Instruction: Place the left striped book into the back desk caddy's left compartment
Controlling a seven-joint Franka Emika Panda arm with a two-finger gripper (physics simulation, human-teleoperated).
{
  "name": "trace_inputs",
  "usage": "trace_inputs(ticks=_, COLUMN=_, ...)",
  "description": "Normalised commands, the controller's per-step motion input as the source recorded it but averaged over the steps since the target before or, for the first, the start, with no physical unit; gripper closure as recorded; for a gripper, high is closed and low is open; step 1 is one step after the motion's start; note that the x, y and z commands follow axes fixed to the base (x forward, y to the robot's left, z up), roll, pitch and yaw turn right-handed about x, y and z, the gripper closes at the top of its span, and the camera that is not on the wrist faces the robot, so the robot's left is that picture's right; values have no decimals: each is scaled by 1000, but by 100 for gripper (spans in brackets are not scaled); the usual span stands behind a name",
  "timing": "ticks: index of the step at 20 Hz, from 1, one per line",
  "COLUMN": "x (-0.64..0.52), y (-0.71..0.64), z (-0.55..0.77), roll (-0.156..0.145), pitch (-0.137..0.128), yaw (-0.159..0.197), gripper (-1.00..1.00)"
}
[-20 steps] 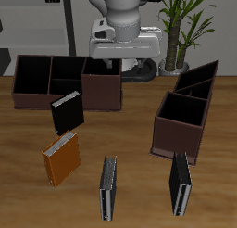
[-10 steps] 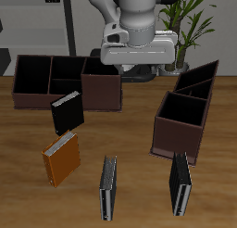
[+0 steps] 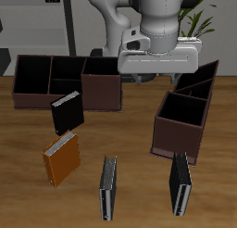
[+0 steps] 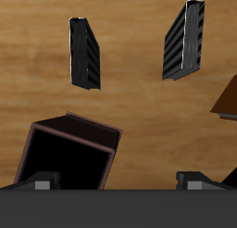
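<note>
back desk caddy along the rear of the bench, left compartment at its outer end, black-lined, nothing in it. greyer striped book near the front edge, not the one wanted. pincer raised farther back, fingers spread apart, holding nothing. left striped book flat by the front edge, well forward of and below the pincer, beyond the slanted-top caddy, long axis front to back; probably calls for closing across its narrow width.

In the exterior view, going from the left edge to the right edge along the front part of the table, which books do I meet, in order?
Orange book → plain black book → greyer striped book → left striped book.
</note>
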Motion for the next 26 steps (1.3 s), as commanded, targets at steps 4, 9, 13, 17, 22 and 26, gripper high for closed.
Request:
trace_inputs(ticks=4, x=537, y=339, z=-22, roll=-7, pitch=-11, yaw=28, gripper=-100)
trace_inputs(ticks=9, x=385, y=169, z=-32, roll=-49, pitch=-22, yaw=28, gripper=-100)
trace_inputs(ticks=13, x=491, y=87, z=-88, roll=-36, pitch=-7, yaw=8, gripper=-100)
trace_inputs(ticks=17, x=390, y=70, z=-67, roll=-8, pitch=-16, yaw=-4, gripper=-100)
trace_inputs(ticks=22, x=352, y=100, z=-122, roll=-10, pitch=-23, yaw=6, gripper=-100)
trace_inputs(ticks=26, x=223, y=112, z=-166, roll=9, pitch=9, yaw=0, gripper=-100)
